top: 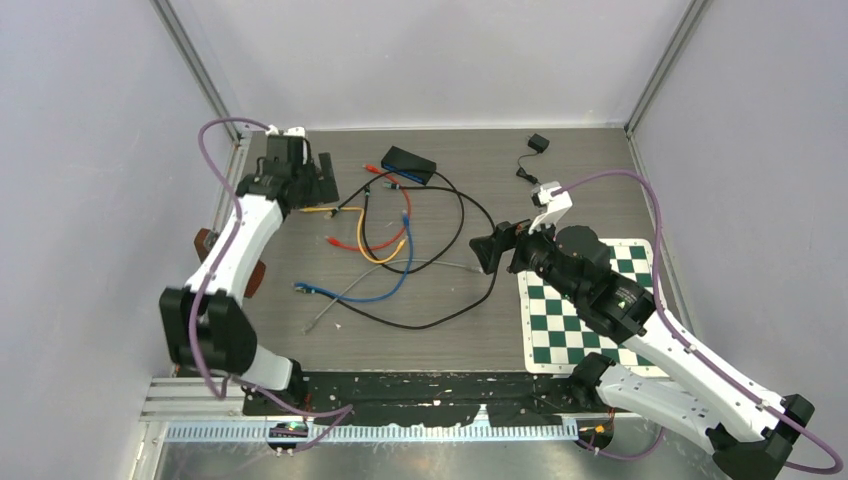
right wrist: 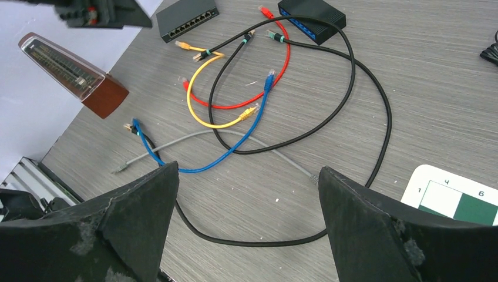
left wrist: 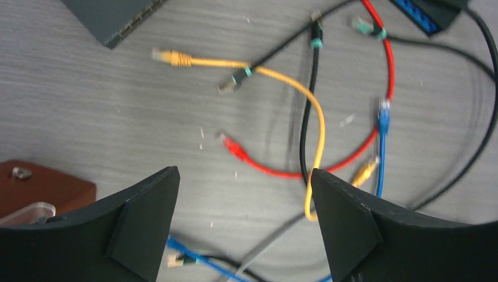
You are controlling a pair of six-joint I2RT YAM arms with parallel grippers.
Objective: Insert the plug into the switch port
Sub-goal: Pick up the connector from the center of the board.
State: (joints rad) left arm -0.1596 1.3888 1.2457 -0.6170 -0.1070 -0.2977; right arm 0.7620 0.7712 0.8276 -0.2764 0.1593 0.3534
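Observation:
A dark grey switch with a row of ports lies at the back left of the table; its corner shows in the left wrist view. A second black switch with blue ports lies behind the cables. Loose cables lie between them: a yellow plug, a red plug and a blue plug. My left gripper hangs open and empty above the table near the grey switch. My right gripper is open and empty above a black cable loop.
A brown metronome stands at the left edge, beside the left arm. A green chessboard mat lies at the right under the right arm. A small black power adapter lies at the back right. Grey and black cables sprawl across the middle.

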